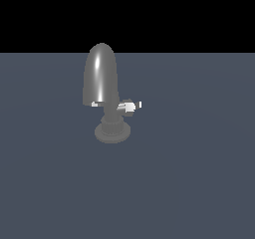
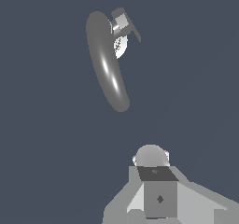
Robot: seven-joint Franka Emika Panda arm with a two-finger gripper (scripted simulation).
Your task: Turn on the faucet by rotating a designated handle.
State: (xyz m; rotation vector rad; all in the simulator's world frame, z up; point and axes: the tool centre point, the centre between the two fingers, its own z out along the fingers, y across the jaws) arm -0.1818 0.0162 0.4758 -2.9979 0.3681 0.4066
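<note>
In wrist view, arm link [image 2: 158, 195] well apart from faucet [image 2: 106, 64]; pincer state cannot tell.

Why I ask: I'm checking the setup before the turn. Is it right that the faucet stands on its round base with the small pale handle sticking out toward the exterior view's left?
Not quite. The faucet does stand on its round base, but the handle sticks out toward the exterior view's right, just below the dome. The exterior view shows this.
</note>
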